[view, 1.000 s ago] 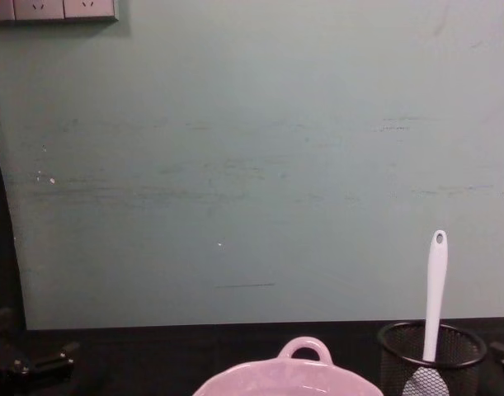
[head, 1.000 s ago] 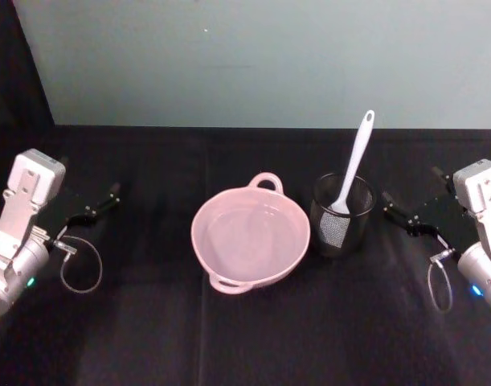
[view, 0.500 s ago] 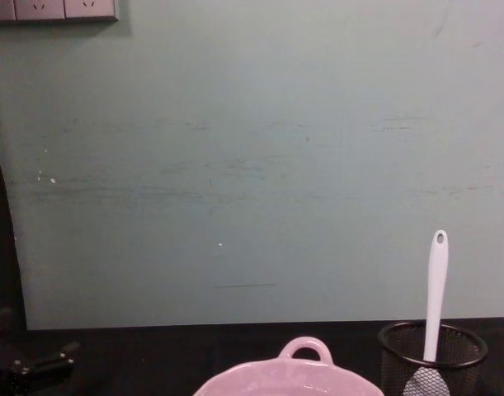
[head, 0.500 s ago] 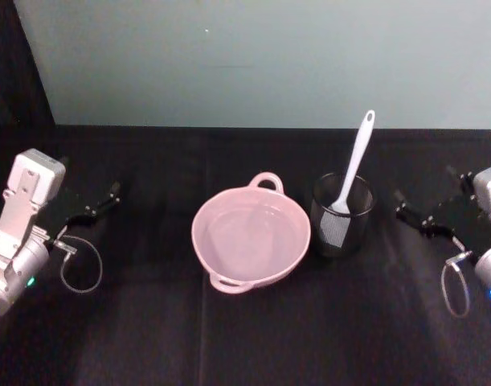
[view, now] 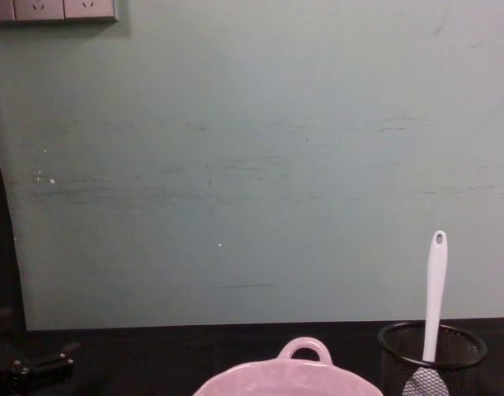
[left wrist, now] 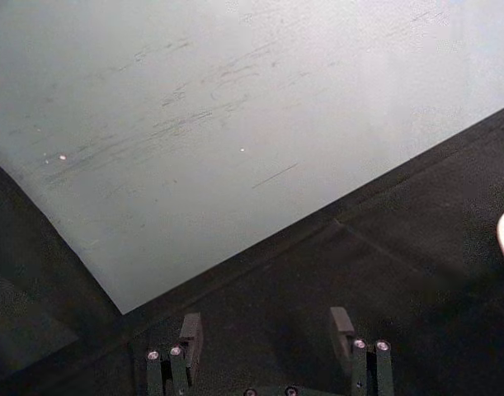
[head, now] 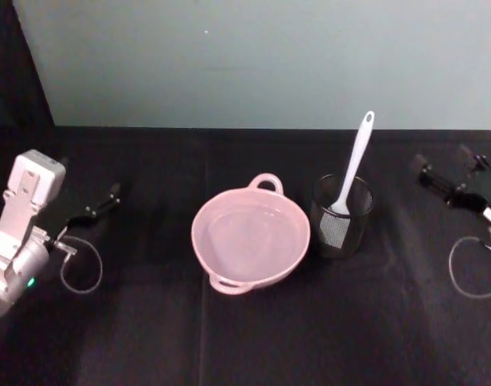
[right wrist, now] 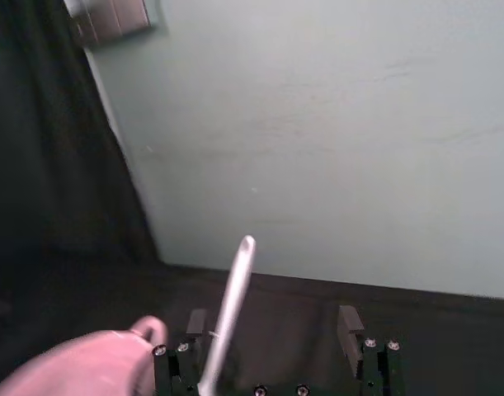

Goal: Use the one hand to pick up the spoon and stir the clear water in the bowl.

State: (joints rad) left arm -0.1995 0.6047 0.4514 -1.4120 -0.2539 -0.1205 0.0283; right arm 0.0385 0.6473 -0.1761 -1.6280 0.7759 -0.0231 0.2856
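The right claw (head: pixel 443 158) has swung from the mid right to the upper right edge of the head view, jaws wide and empty. This probably lines it up on the spoon (head: pixel 354 163), which stands untouched in the mesh cup (head: pixel 341 225), right of centre beside the bowl (head: pixel 198 241) of clear water (head: pixel 249 235). Bare table (head: pixel 406 265) lies open between claw and cup, and the left claw (head: pixel 100 205) sits parked at far left, jaws also wide.

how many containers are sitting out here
2: the pink bowl in the middle, and the black mesh cup just to its right, with the spoon standing in it. Nothing suggests another is hidden.
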